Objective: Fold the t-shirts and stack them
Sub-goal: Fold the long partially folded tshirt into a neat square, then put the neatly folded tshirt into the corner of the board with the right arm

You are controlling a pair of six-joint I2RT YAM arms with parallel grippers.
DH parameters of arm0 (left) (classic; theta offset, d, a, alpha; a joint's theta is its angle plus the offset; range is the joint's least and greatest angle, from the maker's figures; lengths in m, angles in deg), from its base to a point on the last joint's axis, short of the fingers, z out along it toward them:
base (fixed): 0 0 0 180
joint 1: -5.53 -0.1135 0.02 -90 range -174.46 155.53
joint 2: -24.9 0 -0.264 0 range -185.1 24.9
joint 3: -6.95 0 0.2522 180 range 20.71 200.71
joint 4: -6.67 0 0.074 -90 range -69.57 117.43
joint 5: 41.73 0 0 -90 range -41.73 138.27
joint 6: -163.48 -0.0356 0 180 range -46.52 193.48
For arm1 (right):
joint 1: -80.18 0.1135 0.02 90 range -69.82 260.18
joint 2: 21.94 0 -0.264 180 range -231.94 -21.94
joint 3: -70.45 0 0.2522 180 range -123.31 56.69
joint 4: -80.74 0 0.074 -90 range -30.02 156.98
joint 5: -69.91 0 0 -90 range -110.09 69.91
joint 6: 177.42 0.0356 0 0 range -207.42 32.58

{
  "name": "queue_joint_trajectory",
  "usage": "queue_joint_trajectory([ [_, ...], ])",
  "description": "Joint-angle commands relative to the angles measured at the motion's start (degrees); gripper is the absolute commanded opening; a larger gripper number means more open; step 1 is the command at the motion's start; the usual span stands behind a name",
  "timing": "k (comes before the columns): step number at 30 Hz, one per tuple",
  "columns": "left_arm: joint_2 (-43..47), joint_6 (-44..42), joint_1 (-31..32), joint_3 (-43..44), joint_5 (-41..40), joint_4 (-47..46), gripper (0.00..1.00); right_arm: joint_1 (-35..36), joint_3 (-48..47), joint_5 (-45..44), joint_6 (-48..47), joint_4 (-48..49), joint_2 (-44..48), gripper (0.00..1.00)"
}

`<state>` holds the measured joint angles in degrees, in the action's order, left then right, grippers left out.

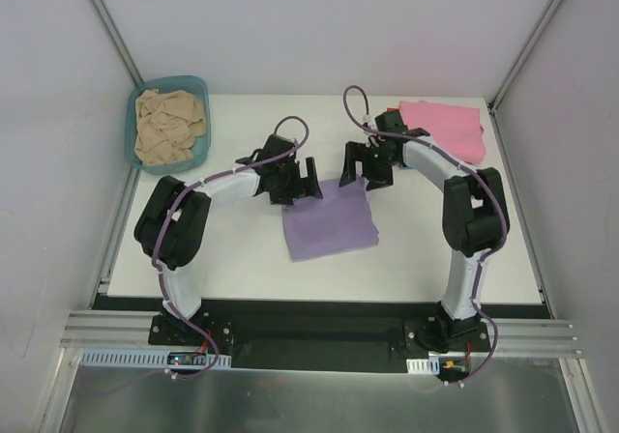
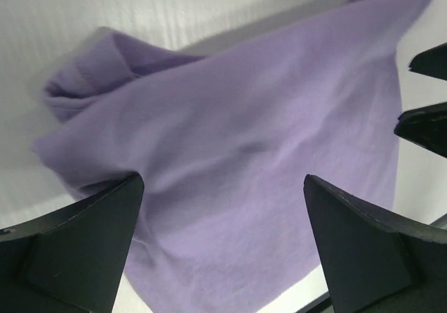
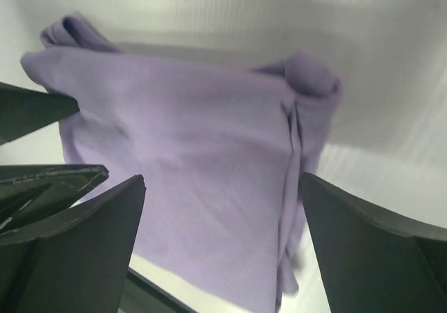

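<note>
A lavender t-shirt (image 1: 329, 222) lies folded into a rough square on the white table (image 1: 232, 259) between the two arms. My left gripper (image 1: 298, 189) hovers open over its far left corner, and my right gripper (image 1: 365, 176) hovers open over its far right corner. In the left wrist view the lavender cloth (image 2: 265, 117) fills the space under the open left gripper (image 2: 223, 180), nothing pinched. The right wrist view shows the same shirt (image 3: 195, 131) beneath the open right gripper (image 3: 222, 180), with a doubled edge on its right side. A folded pink t-shirt (image 1: 447, 129) rests at the back right. A crumpled beige t-shirt (image 1: 169, 124) sits in the basin.
The teal plastic basin (image 1: 132, 135) stands at the back left corner of the table. Grey walls and metal frame posts close in the table on three sides. The right arm's fingers (image 2: 426, 128) show at the edge of the left wrist view.
</note>
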<state>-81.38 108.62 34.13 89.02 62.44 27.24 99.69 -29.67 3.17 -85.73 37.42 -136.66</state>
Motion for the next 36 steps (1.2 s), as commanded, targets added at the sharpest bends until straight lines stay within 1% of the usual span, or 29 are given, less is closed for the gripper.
queue_joint_trajectory([
  [1, 6.95, -1.21, 0.23, 1.47, -6.09, 3.91, 0.99, 0.88, 1.54, -8.84, -6.44, -7.44, 15.7, 0.97],
  [2, 7.92, -1.47, 0.23, 1.47, -6.09, 4.61, 0.99, 0.88, 2.42, -10.51, -6.09, -7.44, 18.1, 0.97],
  [3, 10.1, -1.56, 0.23, 1.12, -6.35, 5.05, 0.99, 0.88, 3.56, -14.26, -5.65, -5.96, 21.34, 0.97],
  [4, 11.43, -1.56, 0.23, 0.6, -7.05, 5.58, 0.99, 0.8, 7.4, -16.04, -5.21, -4.47, 24.42, 0.97],
  [5, 14.66, -1.65, 0.23, -0.02, -8.97, 5.93, 0.99, 0.8, 9.27, -17.54, -3.47, -0.62, 31.15, 0.97],
  [7, 18.46, -1.56, 0.23, -2.91, -11.53, 6.72, 0.99, -0.17, 12.79, -19.57, -0.13, 2.04, 36.29, 0.97],
  [8, 22.48, -1.56, 0.23, -4.05, -12.84, 6.73, 0.99, -0.69, 14.89, -19.92, 3.11, 2.05, 39.62, 0.97],
  [9, 24.52, -1.73, 0.23, -6.33, -15.47, 6.81, 0.99, -1.39, 15.7, -19.93, 3.49, 2.14, 40.09, 0.97],
  [10, 26.46, -1.91, 0.23, -7.48, -16.45, 6.9, 0.99, -1.66, 15.96, -19.23, 2.8, 2.57, 39.92, 0.97],
  [11, 30.13, -2.43, 0.23, -8.54, -17.59, 7.16, 0.99, -2.19, 15.71, -18.09, 1.74, 1.62, 39.23, 0.97],
  [12, 31.91, -2.7, 0.23, -10.81, -19.52, 7.6, 0.99, -2.54, 14.22, -14.34, -0.62, 0.05, 36.43, 0.97],
  [14, 36.99, -2.53, 0.23, -13.37, -21.98, 9.36, 0.99, -2.46, 12.9, -10.54, -2.73, -2.24, 33.61, 0.97],
  [15, 38.67, -2.44, 0.23, -16.34, -23.65, 9.8, 0.99, -2.54, 13.24, -7.22, -3.01, -2.08, 30.98, 0.97],
  [16, 40.17, -2.7, 0.23, -17.76, -23.75, 10.41, 0.99, -2.54, 13.5, -5.96, -3.27, -1.3, 29.83, 0.97],
  [17, 42.97, -3.05, 0.23, -19.17, -23.84, 10.59, 0.99, -2.54, 13.77, -5.08, -3.54, 0.1, 28.16, 0.97],
  [18, 44.22, -3.05, 0.23, -21.79, -23.84, 10.94, 0.99, -2.37, 13.33, -5.25, -3.19, 0.21, 26.75, 0.97],
  [20, 47.2, -2.71, 0.23, -24.18, -24.28, 11.56, 0.99, -1.85, 12.54, -4.64, -3.63, -0.23, 22.44, 0.97],
  [23, 49.67, -0.69, 0.23, -28.14, -25.25, 12.44, 0.99, -0.7, 11.49, -5.68, -3.45, -0.41, 17.96, 0.97],
  [25, 50.12, 0.28, 0.23, -29.99, -25.42, 12.53, 0.99, -0.17, 10.26, -7.01, -3.71, -1.2, 14.37, 0.97],
  [28, 49.94, 1.69, 0.14, -31.13, -26.04, 12.79, 0.99, 0.71, 8.77, -6.22, -4.15, -3.04, 10.4, 0.97],
  [29, 49.68, 1.95, 0.14, -31.31, -26.21, 12.79, 0.99, 1.06, 7.72, -6.13, -4.15, -4.0, 7.78, 0.97],
  [32, 48.72, 2.22, 0.14, -31.4, -25.78, 12.88, 0.99, 1.23, 6.83, -4.64, -3.89, -4.37, 3.99, 0.97],
  [34, 48.19, 2.66, 0.05, -31.31, -24.81, 12.88, 0.99, 1.5, 7.0, -6.12, -3.19, -4.19, 2.75, 0.98],
  [36, 47.48, 2.83, 0.05, -31.14, -24.63, 12.88, 0.99, 1.94, 7.26, -9.9, -2.57, -4.19, 1.87, 0.98],
])
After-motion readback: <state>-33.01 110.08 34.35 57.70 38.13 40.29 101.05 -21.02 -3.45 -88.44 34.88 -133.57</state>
